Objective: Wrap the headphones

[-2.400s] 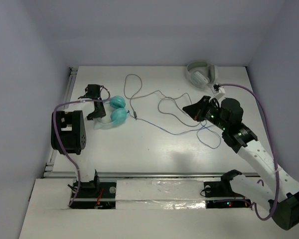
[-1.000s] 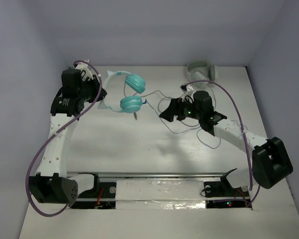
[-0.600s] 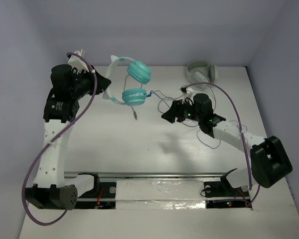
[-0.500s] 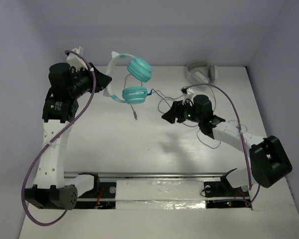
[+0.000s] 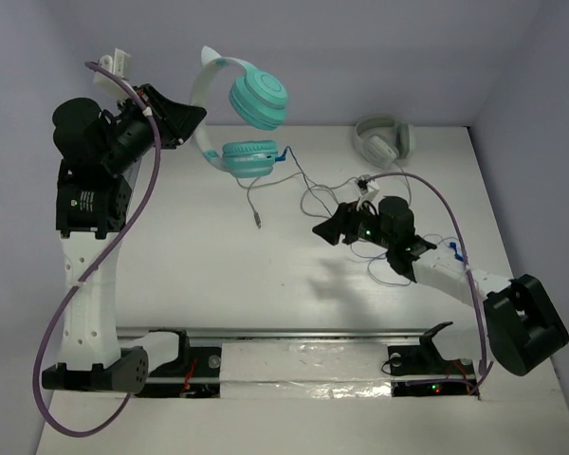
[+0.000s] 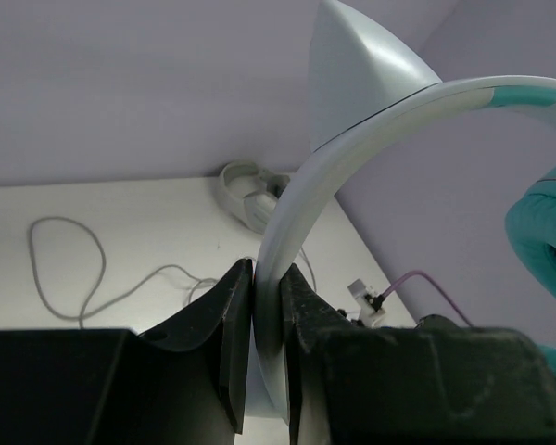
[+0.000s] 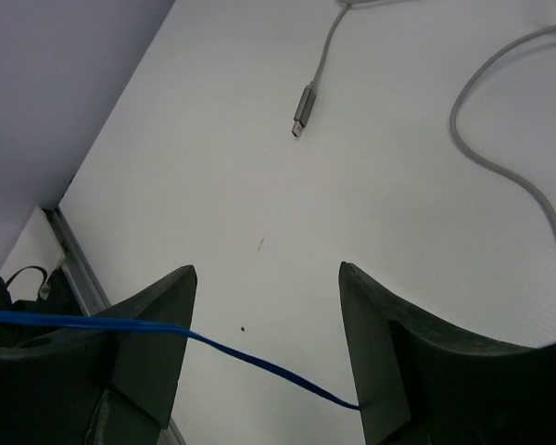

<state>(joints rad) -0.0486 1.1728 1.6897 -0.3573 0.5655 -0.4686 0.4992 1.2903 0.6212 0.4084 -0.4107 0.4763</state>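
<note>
At far left, the left gripper [image 5: 184, 121] sits high above the table [image 5: 218, 284], jaws narrow, clamped on the white headband [image 6: 352, 148] of the headphones [image 5: 247, 118]. The teal ear cups [image 5: 259, 100] hang in the air just right of it, off the table. A thin blue cable [image 7: 250, 357] runs from the lower cup down toward the right gripper [image 5: 324, 230]. That gripper is low over the table, jaws wide apart; the blue cable crosses the gap between its fingers [image 7: 157, 343], not pinched. A grey cable [image 5: 308, 194] loops on the table. Grey-white headphones [image 5: 384, 140] lie at back right.
</note>
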